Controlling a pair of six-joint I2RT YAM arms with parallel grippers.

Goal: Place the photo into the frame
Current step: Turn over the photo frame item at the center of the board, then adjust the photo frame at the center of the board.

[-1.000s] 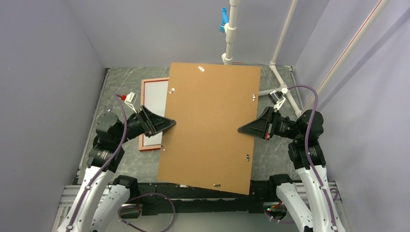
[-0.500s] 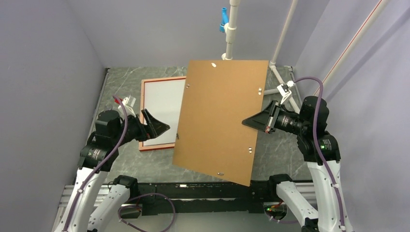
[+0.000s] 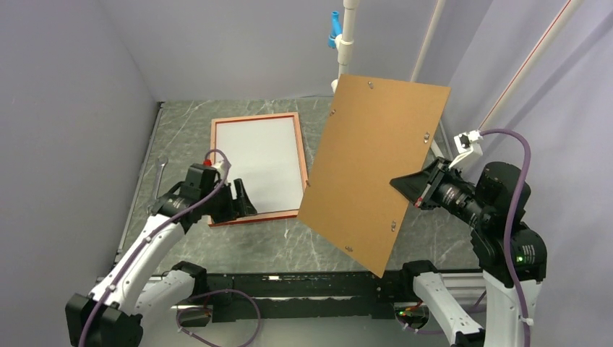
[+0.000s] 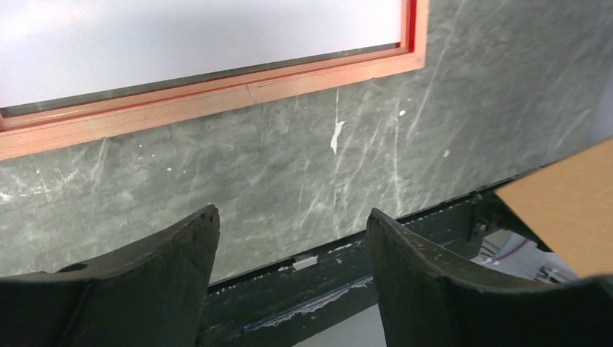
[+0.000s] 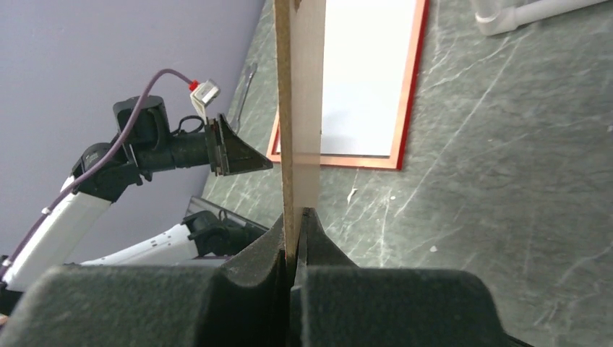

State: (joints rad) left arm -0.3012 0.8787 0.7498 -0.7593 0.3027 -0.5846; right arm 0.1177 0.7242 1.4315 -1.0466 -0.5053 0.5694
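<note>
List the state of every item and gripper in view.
frame, flat on the table, orange-brown face up.
photo, lying inside the frame, white side up.
backing board, lifted off the table, tilted, clamped at its edge.
left gripper, open, empty, beside the frame.
right gripper, shut on the backing board.

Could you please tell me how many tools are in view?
2. The left tool is open above the table by the frame's near edge; the right tool is shut on the brown backing board's edge, holding it tilted in the air. Neither is hidden.
</note>
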